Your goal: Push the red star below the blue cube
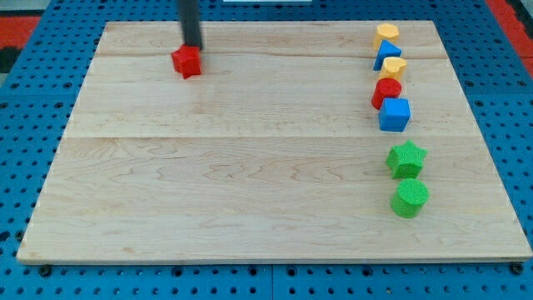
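Red is the colour to watch: the red star (187, 62) sits far left on the wooden board (250, 192), and my tip (192, 47) is right at its far edge, touching or as good as touching it from behind. The rod carries nothing and has nothing to open or close; it only pushes.

Now the relation that matters. The star lies just on the near side of my tip, while the blue cube (395, 115) is well away to the right, and a little nearer than the star. The open spot below the cube, between it and the green star (406, 158), is a narrow gap. So the star has to travel right across the board and slightly toward the near edge. From where my tip stands, a push would drive it mostly nearward, so I judge the tip needs to come round to the star's left side first.

The count, down the right-hand column: two yellow blocks (386, 33), shapes hard to call at this size, one blue triangle (387, 55), one red cylinder (386, 92), one blue cube, one green star, one green cylinder (410, 198). Add the red star on the left and that makes eight blocks. One rod, one tip.
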